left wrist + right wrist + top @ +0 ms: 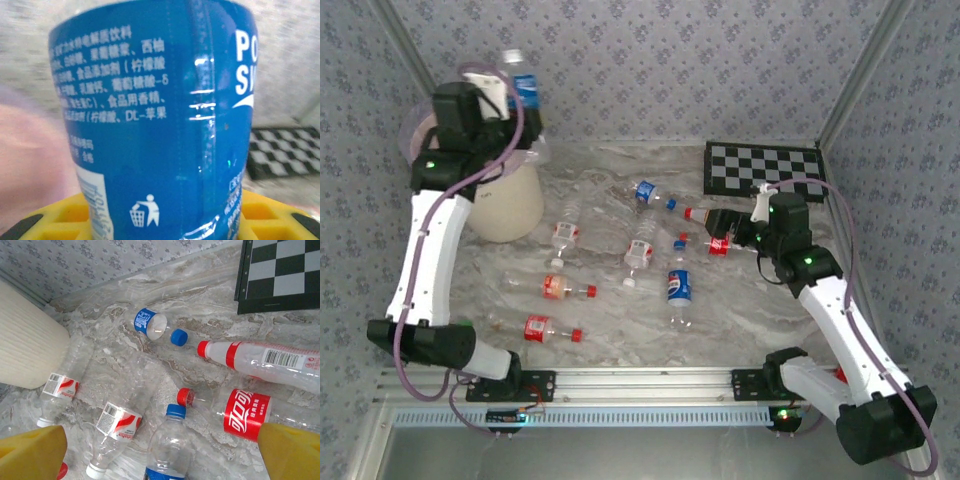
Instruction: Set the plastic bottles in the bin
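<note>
My left claw (508, 100) pinches a blue bottle (525, 88) upright (cap up) over the bin (515, 205), while my right claw (162, 447) hangs spread wide, well above the other bottles (247, 415) lying on the table (215, 300) near the checkerboard (285, 270).

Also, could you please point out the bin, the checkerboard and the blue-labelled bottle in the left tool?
bin (515, 205): top external view, its cream side wall.
checkerboard (765, 170): top external view, middle of the board.
blue-labelled bottle (165, 125): left wrist view, its blue label.
</note>
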Controlling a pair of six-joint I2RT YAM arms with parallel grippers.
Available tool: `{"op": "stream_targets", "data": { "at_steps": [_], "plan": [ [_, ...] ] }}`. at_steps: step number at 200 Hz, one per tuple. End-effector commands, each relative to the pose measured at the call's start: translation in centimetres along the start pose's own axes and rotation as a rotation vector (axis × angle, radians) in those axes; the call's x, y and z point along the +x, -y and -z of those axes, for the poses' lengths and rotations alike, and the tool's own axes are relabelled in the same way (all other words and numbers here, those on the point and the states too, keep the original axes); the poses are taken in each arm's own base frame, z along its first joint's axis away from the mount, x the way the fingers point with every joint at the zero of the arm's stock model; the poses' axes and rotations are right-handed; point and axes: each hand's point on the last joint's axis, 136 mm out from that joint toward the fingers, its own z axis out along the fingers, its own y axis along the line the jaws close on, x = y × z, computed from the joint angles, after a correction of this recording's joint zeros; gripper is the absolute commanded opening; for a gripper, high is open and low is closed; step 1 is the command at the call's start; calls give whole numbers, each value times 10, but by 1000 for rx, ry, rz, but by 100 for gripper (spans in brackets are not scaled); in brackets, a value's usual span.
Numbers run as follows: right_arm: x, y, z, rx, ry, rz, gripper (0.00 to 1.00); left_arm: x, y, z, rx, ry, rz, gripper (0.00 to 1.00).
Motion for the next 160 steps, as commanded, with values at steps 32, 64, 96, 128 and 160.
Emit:
{"op": "stream_targets", "data": {
  "at_steps": [32, 64, 96, 128, 160],
  "plan": [
    [10, -4, -15, -32, -57, -52, 100, 5, -107, 10, -351, -55, 45, 7],
    [15, -8, -26, -58, -110, -77, 100, 42, -126, -24, -363, -209, 56, 5],
    [18, -6, -22, -46, -120, -68, 100, 73, -143, -51, -367, -312, 103, 7],
    [27, 0, -18, -33, -113, -76, 100, 107, -154, -79, -336, -476, 156, 13],
    [32, 2, -16, -28, -127, -77, 100, 132, -164, -103, -303, -538, 191, 40]
  ]
}}
